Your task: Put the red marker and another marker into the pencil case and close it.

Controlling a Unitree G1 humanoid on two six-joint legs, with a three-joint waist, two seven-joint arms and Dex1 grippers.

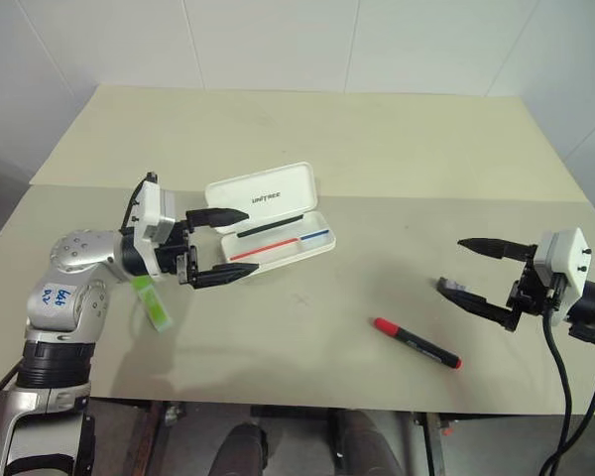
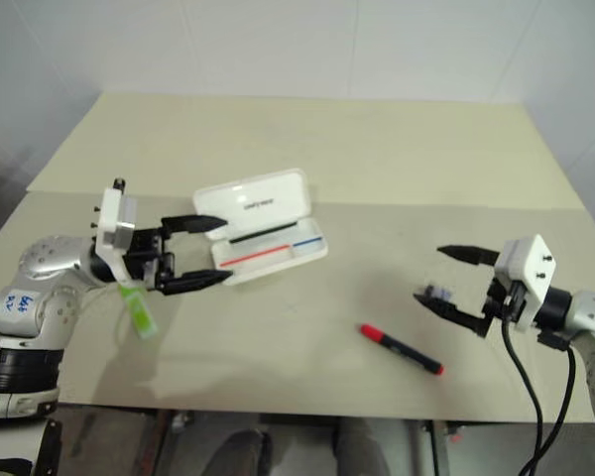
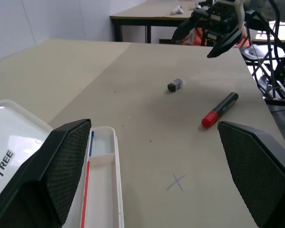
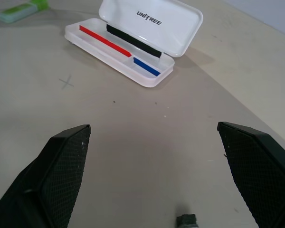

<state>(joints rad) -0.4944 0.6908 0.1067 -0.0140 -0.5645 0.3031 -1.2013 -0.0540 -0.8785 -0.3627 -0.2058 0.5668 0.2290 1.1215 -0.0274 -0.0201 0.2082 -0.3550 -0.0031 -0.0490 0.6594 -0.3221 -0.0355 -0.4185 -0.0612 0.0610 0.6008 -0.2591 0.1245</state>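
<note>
The white pencil case (image 1: 268, 193) lies open left of the table's middle, lid back, with a red-and-blue stripe in its tray. My left gripper (image 1: 240, 243) hovers just left of the case, open and empty, pointing across at it. A light-green highlighter (image 1: 152, 303) lies on the table under my left wrist. Nearer the front edge, right of centre, the red marker (image 1: 416, 343) lies flat, its red cap to the left. My right gripper (image 1: 454, 264) stands open and empty, above and right of the marker, clear of it.
A small grey clip-like piece (image 3: 175, 85) lies on the table under my right gripper's lower finger. A pencilled cross (image 1: 299, 297) marks the table between case and marker. The table's front edge (image 1: 307, 405) runs close in front of the marker.
</note>
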